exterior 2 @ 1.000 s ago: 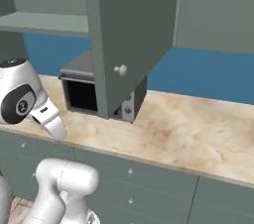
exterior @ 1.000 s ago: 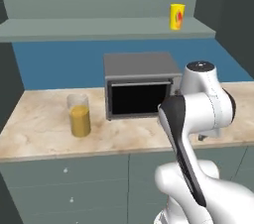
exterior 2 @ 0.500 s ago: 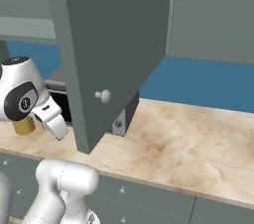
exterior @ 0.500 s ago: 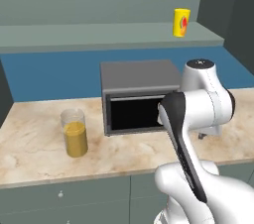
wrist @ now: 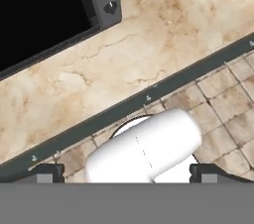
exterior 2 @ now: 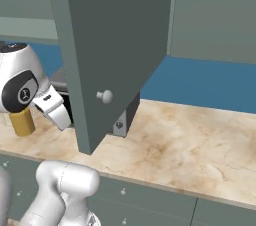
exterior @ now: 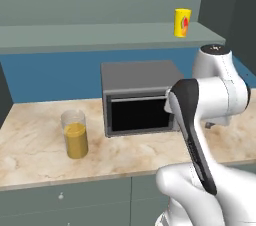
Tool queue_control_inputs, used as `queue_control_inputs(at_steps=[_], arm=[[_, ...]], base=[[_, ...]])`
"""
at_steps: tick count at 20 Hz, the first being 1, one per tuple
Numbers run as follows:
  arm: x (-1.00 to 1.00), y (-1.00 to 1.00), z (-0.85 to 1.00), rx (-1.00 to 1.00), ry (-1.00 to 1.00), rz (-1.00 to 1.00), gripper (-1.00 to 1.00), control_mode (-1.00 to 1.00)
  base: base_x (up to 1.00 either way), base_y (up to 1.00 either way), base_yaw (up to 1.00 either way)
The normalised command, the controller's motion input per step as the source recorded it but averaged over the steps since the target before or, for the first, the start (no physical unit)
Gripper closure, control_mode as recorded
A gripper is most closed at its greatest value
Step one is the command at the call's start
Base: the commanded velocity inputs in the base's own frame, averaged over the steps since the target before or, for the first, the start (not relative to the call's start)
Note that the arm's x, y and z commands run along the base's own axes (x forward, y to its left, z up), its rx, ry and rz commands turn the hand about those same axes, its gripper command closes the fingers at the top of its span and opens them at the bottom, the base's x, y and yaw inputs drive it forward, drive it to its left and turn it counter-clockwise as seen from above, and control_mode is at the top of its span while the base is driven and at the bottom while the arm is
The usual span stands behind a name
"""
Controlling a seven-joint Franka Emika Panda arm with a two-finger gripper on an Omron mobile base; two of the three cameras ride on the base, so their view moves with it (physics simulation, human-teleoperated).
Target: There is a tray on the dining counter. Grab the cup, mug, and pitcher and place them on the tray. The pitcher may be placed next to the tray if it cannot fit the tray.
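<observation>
A: Left base view: tall clear glass pitcher, orange-yellow below, stands upright near the front edge of the beige marbled table, left of the grey boxy microwave. Small yellow tapered cup sits on the grey shelf, right end.

B: Right base view shows only the pitcher's lower part behind the white arm; a grey cabinet door fills it.

A: Tool: tips wide apart, holding nothing, over tiled floor off the table's front edge, well apart from both.
</observation>
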Motion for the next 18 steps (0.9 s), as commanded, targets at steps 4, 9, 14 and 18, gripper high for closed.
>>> queue_control_inputs(at_steps=[4,9,14,18], arm=[[0.0,-0.07,1.0,-0.02,-0.07,0.0,-1.0,-1.0],[0.0,-0.12,0.75,-0.13,-0.14,0.11,-1.0,-1.0],[0.19,-0.19,0.2,-0.14,-0.11,0.23,-1.0,-1.0],[0.18,-0.03,-0.01,-0.17,-0.06,0.31,-1.0,-1.0]], base=[[0.0,0.0,0.0],[0.0,0.0,0.0],[0.0,0.0,0.0],[0.0,0.0,0.0]])
